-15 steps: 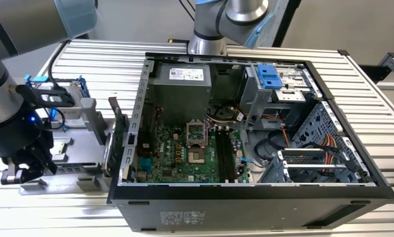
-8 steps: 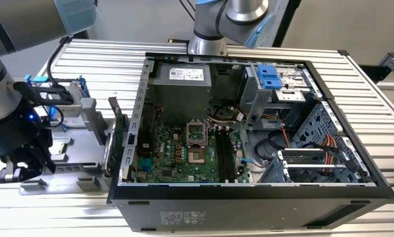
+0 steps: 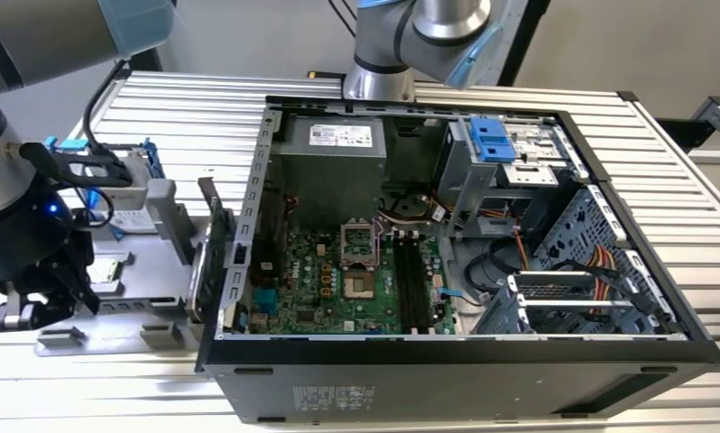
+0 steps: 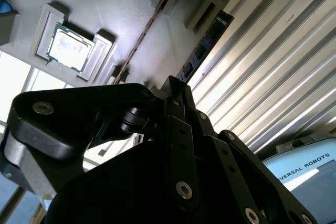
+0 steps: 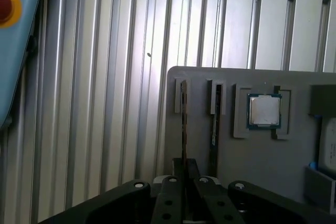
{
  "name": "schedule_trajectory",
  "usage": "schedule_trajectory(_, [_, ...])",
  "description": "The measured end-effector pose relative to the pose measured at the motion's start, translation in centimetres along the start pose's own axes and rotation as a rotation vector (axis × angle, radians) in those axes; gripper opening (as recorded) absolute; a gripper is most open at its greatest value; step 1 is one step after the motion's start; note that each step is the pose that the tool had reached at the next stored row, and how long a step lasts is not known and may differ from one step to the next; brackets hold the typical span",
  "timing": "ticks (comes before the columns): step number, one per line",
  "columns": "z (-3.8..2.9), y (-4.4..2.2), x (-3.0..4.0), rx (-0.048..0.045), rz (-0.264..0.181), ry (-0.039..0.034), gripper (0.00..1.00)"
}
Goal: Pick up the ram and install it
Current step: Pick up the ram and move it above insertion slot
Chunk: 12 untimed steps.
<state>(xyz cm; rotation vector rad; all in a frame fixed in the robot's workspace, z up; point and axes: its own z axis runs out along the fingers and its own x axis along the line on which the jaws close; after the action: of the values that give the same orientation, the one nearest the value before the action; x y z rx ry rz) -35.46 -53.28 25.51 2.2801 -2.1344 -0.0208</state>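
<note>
The ram [image 5: 184,124] is a thin stick held on edge above its slot in the grey parts tray [image 5: 199,85]. Its edge runs down between my gripper's [image 5: 185,170] fingers, which are drawn together on it. In the second wrist view the same ram [image 4: 152,19] leads as a thin line into the gripper [image 4: 173,92]. A second stick [image 5: 215,119] stands in the neighbouring slot. In the exterior view my gripper [image 3: 35,307] hangs low over the tray [image 3: 155,307] at the exterior view's left. The motherboard's black slots [image 3: 410,280] lie inside the open computer case [image 3: 456,361].
A processor chip [image 5: 264,110] rests in a tray pocket beside the sticks. A hard drive in a blue frame [image 3: 101,171] sits at the tray's far end. A dark card [image 3: 212,239] stands between tray and case. Ribbed metal table [image 3: 685,207] surrounds everything.
</note>
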Motion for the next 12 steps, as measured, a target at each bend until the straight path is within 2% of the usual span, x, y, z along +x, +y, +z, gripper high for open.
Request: schedule_trajectory(12, [-1.15, 0.03, 0.00, -0.0001, 0.000, 0.0001, 0.00])
